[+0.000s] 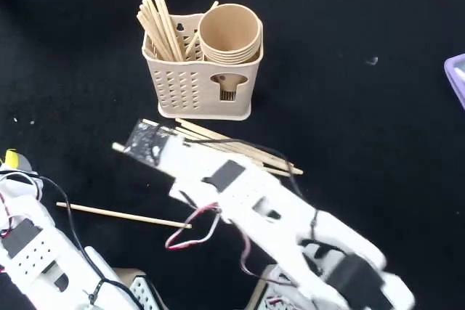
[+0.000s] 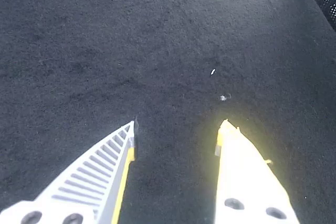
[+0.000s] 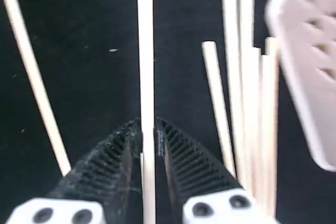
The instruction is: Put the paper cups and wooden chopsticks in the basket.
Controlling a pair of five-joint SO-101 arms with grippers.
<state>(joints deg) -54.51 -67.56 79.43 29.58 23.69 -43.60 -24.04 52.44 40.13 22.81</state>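
Nearest, left gripper (image 2: 178,127) splayed wide and empty over the black table (image 2: 105,35), one loose chopstick (image 1: 123,214) lying between the arms. Further on, right gripper (image 3: 148,124) pinched tight on a single chopstick (image 3: 145,51) beside the loose pile (image 3: 247,87). Farthest, basket (image 1: 196,88) upright with nested paper cups (image 1: 229,30) and more chopsticks (image 1: 161,27) inside.

We count one basket (image 1: 200,88) with two compartments. One holds a single stack of paper cups (image 1: 229,30); we make out about five nested rims, but the exact number is hard to tell. The other holds a bundle of chopsticks (image 1: 161,27), more than five and too crowded to count. On the tabletop (image 1: 378,143) we count one lone chopstick (image 1: 123,215) and a loose cluster (image 3: 247,103) of about five. There is one gripped chopstick (image 3: 145,51) in the right hand (image 3: 148,124). We count two hands, the other being the left hand (image 2: 178,124).
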